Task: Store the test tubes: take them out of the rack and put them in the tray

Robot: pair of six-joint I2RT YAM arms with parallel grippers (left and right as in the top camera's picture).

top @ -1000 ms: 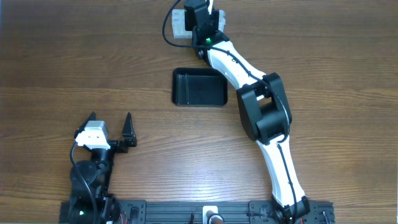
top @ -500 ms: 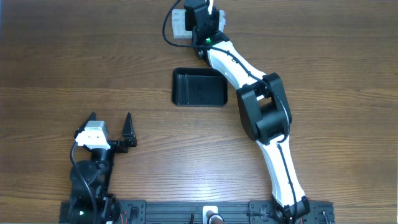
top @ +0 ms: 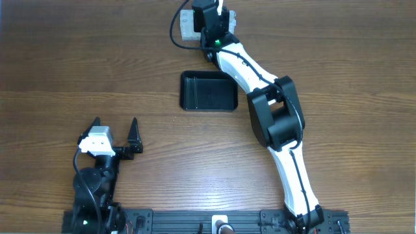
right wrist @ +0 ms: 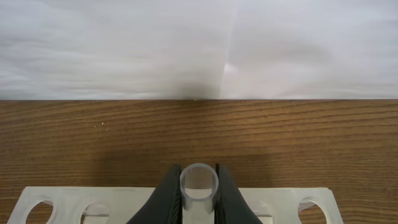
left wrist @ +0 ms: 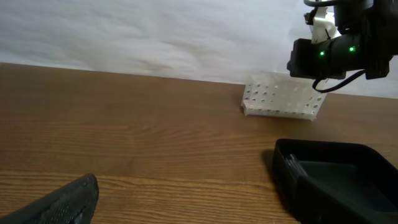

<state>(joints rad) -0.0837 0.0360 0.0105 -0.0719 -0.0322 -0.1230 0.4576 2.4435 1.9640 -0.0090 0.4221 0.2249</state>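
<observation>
Two arms stand at the near edge of the wooden table, and we find them placed very differently. The right arm reaches to the far side, where the right gripper hangs over the white rack. From its wrist camera we look forward at a slant over the rack's top plate, with round holes showing to either side. We also see the open mouth of a clear test tube, upright between the two dark fingers. Those fingers are drawn in narrow and press the tube from both sides, so we count it as held (whether its lower end sits in a hole of the rack we cannot tell, since the fingers cover that spot). Beyond the rack the table ends at a plain white wall.

The black tray lies flat on the table a little nearer the arms than the rack, close to it but not touching. We see faint lines along one inner wall and cannot tell what they are.

The left gripper is held up by its base, well apart from tray and rack. Its fingers are spread wide with nothing between them. Its wrist camera looks across the table at the rack and tray, with the right arm's wrist above the rack.
</observation>
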